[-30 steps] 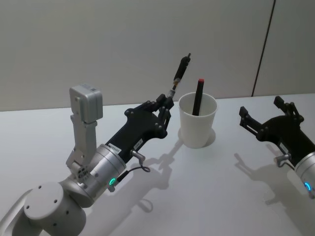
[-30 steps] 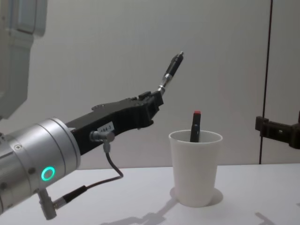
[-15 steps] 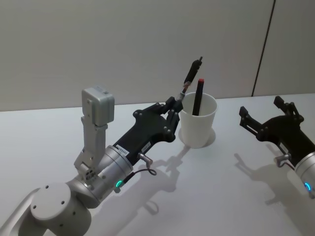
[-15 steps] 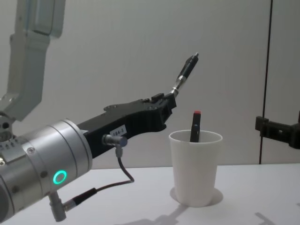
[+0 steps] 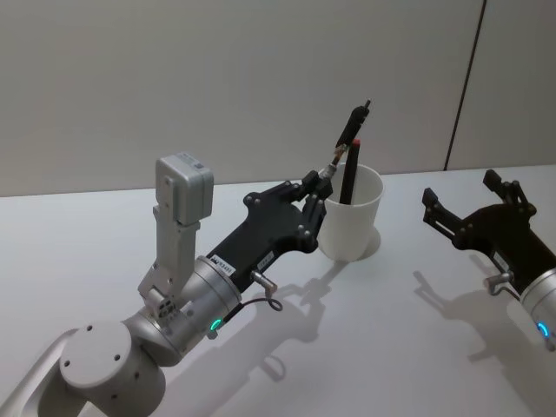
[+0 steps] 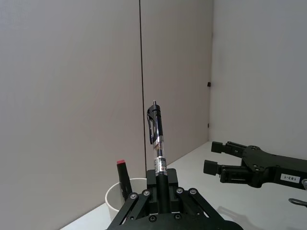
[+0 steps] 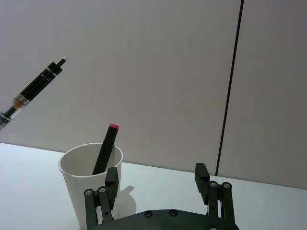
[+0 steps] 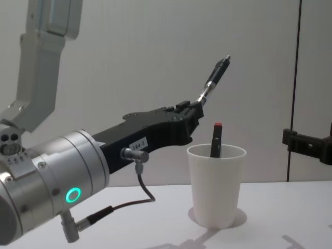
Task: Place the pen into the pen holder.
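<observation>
Just beside the gripped pen [image 8: 214, 79], a red-capped marker [image 8: 215, 141] occupies the pen holder [image 8: 217, 193].

White label [image 6: 291, 178] on the right end effector [image 6: 210, 156] reading what looks like "183-1", second label [image 8: 138, 144] on the left end effector [image 8: 197, 106], digits illegible, printed band [image 6: 160, 164] on the pen [image 6: 157, 132], too small to read

**Left gripper and pen: moved toward the pen holder**

Item: left gripper [image 5: 323, 176], clamped on the pen [image 5: 351, 132].
Change, head view: carried rightward over the last second, from beside the pen holder [image 5: 347, 228] with a gap between them to just at its left rim.
Pen: its upper part now crosses the red-capped marker [image 5: 348, 178] standing in the pen holder; earlier it stood clear to the marker's left.
Change, chest view: the gripper tip has moved from left of the pen holder to above its left rim.
Left forearm [image 5: 252, 252]: has come further forward.
</observation>
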